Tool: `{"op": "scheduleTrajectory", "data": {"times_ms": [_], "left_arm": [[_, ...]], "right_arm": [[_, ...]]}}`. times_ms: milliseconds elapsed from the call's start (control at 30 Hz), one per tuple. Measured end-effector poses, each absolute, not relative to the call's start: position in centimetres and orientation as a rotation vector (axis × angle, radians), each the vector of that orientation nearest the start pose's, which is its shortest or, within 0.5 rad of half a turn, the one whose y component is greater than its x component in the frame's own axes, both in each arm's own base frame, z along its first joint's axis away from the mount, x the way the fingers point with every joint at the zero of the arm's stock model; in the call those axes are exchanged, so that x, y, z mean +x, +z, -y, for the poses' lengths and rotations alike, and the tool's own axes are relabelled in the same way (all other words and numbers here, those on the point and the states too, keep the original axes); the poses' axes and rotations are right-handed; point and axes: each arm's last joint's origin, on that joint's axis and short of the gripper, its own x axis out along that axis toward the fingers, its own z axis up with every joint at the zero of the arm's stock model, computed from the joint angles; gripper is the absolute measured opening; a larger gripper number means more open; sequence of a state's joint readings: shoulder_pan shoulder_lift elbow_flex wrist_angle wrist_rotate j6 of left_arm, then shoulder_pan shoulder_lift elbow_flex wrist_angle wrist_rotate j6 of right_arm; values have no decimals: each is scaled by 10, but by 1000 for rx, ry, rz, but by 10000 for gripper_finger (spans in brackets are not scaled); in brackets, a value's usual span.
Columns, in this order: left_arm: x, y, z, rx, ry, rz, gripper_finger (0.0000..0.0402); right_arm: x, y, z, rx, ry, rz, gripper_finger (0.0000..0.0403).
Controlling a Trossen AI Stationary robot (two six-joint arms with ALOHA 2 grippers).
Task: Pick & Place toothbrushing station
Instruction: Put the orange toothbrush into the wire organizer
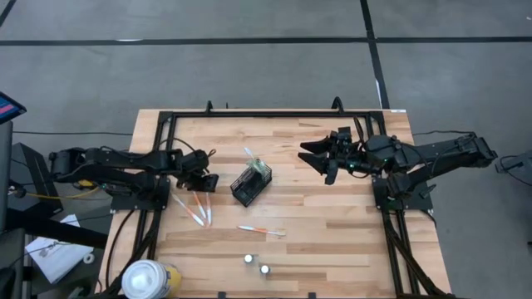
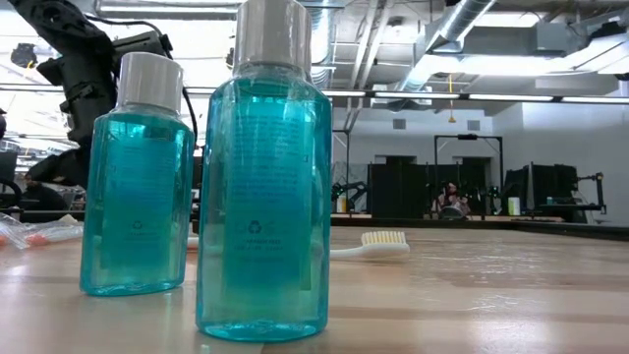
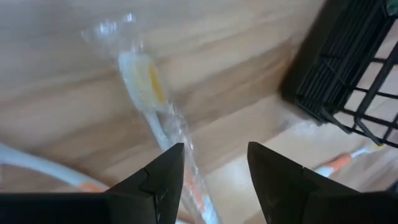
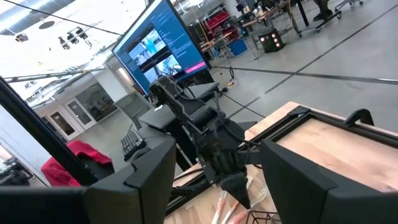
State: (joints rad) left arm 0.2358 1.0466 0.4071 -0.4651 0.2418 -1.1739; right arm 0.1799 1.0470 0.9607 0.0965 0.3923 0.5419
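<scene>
Now the left claw [image 1: 202, 182], parted and empty, hovers over the wrapped toothbrushes [image 1: 196, 209] on the bench [image 1: 332, 241], beside the mesh holder [image 1: 250, 184]. Next likely: descend, clench one. The right claw [image 1: 320, 155] waits, released.

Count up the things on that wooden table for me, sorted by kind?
Toothbrushes: 5 (the cluster at the left overlaps, so this is my best count)
Black mesh holder: 1
Teal bottles: 2
Round white-and-yellow container: 1
Total: 9
</scene>
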Motion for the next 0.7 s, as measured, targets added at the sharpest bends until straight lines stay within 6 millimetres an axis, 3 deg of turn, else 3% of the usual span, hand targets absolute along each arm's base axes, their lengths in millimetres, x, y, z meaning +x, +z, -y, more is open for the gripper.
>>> {"op": "scheduleTrajectory", "data": {"times_ms": [300,700], "left_arm": [[162,156,-32,-1297,629,-1000,173],[150,149,-51,-1260,744,-1036,173]], "right_arm": [[230,371,-28,539,-214,58,223],[231,370,-29,537,-166,41,223]]}}
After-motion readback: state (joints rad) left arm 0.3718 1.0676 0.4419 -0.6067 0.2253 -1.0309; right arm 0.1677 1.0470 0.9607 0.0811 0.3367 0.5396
